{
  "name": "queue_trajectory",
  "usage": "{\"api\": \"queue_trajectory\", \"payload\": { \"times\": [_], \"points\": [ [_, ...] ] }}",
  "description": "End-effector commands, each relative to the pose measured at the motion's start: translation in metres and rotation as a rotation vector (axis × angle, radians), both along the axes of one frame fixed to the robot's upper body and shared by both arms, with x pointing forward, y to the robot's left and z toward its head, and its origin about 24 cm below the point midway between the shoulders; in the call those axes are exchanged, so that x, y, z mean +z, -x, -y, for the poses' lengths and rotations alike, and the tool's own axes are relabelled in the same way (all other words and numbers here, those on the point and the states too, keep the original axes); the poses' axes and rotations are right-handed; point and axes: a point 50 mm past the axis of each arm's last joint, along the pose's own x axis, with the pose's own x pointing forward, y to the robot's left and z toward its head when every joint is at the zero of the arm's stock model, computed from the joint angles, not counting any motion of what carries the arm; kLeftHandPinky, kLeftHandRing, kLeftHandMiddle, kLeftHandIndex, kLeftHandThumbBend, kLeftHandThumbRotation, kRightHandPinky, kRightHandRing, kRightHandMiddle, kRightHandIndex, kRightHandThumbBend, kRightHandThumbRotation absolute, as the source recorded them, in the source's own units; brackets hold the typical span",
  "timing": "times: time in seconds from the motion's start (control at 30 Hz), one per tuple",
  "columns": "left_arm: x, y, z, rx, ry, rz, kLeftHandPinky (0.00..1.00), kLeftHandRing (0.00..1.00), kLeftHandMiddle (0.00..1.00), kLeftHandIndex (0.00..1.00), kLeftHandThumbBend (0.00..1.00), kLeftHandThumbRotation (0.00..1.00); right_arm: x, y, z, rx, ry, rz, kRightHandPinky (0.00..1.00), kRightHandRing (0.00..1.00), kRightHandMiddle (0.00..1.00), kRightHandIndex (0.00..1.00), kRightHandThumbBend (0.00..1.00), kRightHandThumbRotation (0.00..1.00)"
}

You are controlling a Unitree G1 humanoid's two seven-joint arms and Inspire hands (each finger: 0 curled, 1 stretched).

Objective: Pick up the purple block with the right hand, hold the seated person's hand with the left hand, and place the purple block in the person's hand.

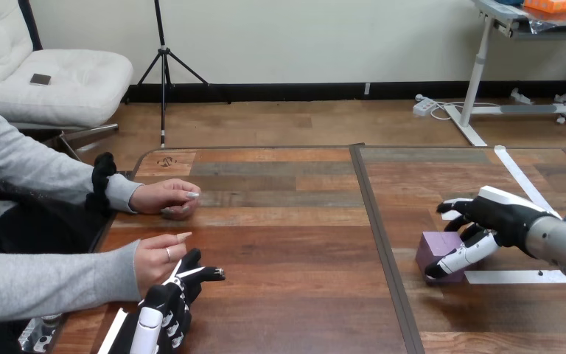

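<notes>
Right robot hand (495, 218) in shot now: black body, a smooth white shell capping its back, fingers jointed in black and white with dark tips. Behind it, a rounded silver forearm (564, 245), bare metal with a soft shine. Left robot hand (163, 306) down low: same black frame, long white shells along the back, white strips on black fingers

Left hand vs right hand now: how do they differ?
The left hand lies with straight fingers against the person's nearer hand; the right hand is still open at the purple block. The left hand is at the table's near-left corner, the right hand at its right side. Both are low over the table.
</notes>
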Motion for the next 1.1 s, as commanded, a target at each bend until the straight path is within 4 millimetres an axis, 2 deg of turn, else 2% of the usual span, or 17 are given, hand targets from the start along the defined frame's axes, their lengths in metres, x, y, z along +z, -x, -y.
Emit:
{"api": "queue_trajectory", "payload": {
  "times": [0.0,0.17,0.43,1.07],
  "points": [
    [0.011,-0.011,0.004,-0.001,0.014,0.077,1.0,1.0,0.99,0.69,0.63,1.0,0.011,-0.01,-0.012,0.062,0.011,0.032,0.59,0.74,0.8,0.83,1.0,0.24],
    [0.011,-0.011,0.004,-0.003,0.014,0.079,1.0,1.0,0.99,0.69,0.64,1.0,0.008,-0.009,-0.013,0.065,0.022,0.046,0.68,0.76,0.8,0.79,1.0,0.14],
    [0.011,-0.012,0.003,-0.003,0.017,0.083,1.0,1.0,0.99,0.69,0.64,1.0,0.007,-0.01,-0.016,0.081,0.037,0.06,0.69,0.72,0.75,0.75,1.0,0.03],
    [0.011,-0.011,0.003,-0.002,0.014,0.08,1.0,1.0,0.97,0.69,0.64,1.0,0.004,-0.011,-0.024,0.097,0.032,0.063,0.67,0.68,0.71,0.71,1.0,0.0]
  ]
}}
